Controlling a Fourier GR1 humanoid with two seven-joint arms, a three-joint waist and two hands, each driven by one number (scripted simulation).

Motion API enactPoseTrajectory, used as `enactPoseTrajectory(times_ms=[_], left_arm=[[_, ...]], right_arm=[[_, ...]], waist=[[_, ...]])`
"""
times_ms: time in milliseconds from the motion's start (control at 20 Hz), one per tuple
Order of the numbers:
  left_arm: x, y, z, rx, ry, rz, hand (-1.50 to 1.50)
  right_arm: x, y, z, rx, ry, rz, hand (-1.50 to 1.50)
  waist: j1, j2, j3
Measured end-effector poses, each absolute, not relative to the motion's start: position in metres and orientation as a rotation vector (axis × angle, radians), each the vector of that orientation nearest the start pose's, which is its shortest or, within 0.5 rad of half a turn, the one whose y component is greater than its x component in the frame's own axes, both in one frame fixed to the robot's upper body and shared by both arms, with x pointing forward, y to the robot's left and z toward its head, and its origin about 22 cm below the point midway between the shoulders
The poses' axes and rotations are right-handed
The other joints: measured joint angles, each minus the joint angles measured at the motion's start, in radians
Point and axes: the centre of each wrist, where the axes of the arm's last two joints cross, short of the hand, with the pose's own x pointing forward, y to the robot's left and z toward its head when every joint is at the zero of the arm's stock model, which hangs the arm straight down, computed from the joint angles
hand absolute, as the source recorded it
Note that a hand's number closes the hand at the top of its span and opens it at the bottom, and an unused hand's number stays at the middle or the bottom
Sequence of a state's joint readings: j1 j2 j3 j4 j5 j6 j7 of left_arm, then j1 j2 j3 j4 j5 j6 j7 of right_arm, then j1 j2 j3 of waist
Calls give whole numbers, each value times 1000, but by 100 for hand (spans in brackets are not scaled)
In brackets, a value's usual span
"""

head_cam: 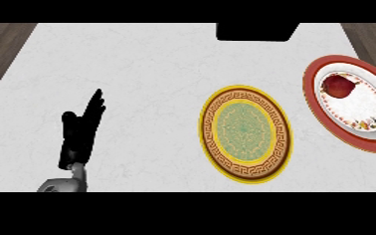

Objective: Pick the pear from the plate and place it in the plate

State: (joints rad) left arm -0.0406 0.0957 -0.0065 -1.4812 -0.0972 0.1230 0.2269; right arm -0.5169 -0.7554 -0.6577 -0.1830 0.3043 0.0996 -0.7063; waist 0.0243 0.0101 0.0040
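Note:
A dark red pear lies on the white, red-rimmed plate at the right edge of the head view. A second plate with a yellow rim, brown patterned band and green centre sits in the middle right of the counter, with nothing on it. My left hand rests at the lower left, open with fingers straight and pointing up, far from both plates. My right hand does not show.
A black block stands at the counter's far edge, top centre. Brown wood floor shows past the counter's corners at the upper left and upper right.

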Motion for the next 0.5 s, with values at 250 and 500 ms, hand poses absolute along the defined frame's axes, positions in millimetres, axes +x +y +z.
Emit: enactPoseTrajectory(times_ms=[250,500], left_arm=[[254,246,-4,226,-1295,-48,0],[251,245,-7,221,-1292,-48,0]], right_arm=[[230,-546,4,-756,-1479,-6,-150],[217,-554,3,-785,-1487,-43,-150]], waist=[[2,1,1],[2,1,1]])
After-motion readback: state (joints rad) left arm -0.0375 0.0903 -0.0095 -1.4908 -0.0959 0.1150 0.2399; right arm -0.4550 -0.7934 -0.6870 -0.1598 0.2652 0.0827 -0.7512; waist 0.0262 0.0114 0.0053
